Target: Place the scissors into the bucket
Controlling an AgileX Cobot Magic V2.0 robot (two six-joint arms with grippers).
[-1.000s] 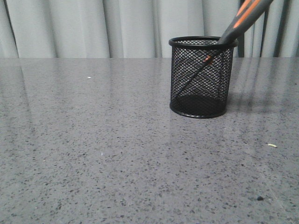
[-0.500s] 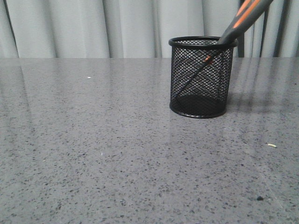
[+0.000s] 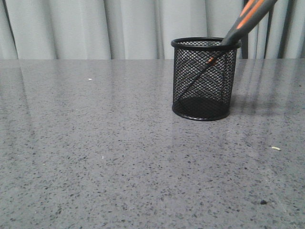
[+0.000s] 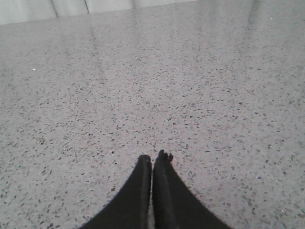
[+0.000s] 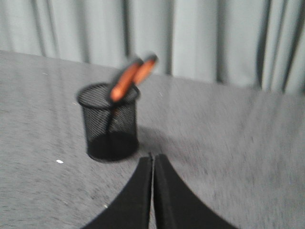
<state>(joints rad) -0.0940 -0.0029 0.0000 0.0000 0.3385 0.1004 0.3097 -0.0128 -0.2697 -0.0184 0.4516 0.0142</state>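
Note:
The black wire-mesh bucket [image 3: 205, 78] stands upright on the grey table, right of centre in the front view. The scissors [image 3: 248, 19] lean inside it, blades down behind the mesh and the grey, orange-lined handles sticking out over the rim toward the upper right. The right wrist view shows the same bucket [image 5: 112, 121] with the orange handles of the scissors [image 5: 128, 78] poking out. My right gripper [image 5: 153, 156] is shut and empty, a short way back from the bucket. Over bare table, my left gripper [image 4: 152, 155] is shut on nothing. Neither gripper shows in the front view.
The grey speckled table [image 3: 95, 143] stretches wide to the left and front of the bucket. A pale curtain [image 3: 95, 28] hangs behind the far edge. A small white scrap [image 3: 276, 148] and a dark speck [image 3: 263, 202] lie at the front right.
The bucket with the scissors has shifted very slightly to the left in the front view. Nothing else differs.

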